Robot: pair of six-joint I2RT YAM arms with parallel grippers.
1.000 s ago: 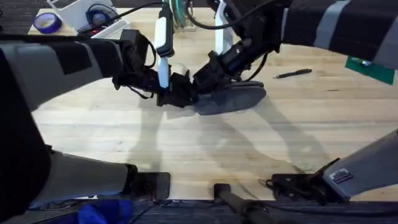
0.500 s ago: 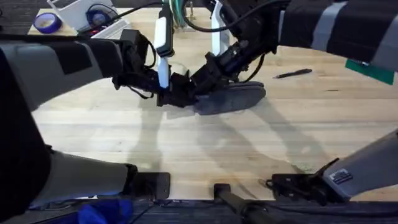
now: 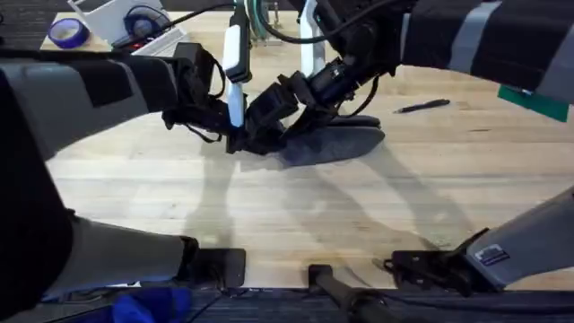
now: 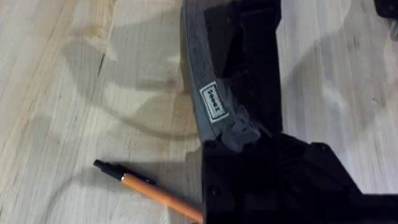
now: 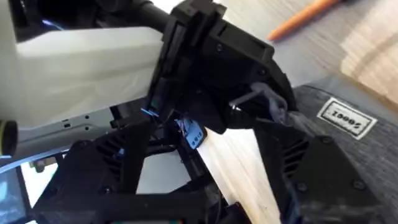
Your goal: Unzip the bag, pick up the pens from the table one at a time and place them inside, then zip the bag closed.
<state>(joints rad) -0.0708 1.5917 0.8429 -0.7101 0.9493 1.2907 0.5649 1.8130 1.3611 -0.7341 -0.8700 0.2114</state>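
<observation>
The right gripper (image 3: 269,106) has moved along the bag (image 3: 332,144) toward the left gripper (image 3: 240,136) and lifted slightly. It now sits just beside the left gripper, over the bag's end there.

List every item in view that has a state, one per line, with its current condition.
Bag: lying flat on the table, zipper looks shut, both grippers at its left end.
Orange pen: loose on the table beside the bag, not held.
Dark pen: loose on the table, to the right of the bag, untouched.
Left gripper: at the bag's end; grip unclear.
Right gripper: at the same end; open.
</observation>
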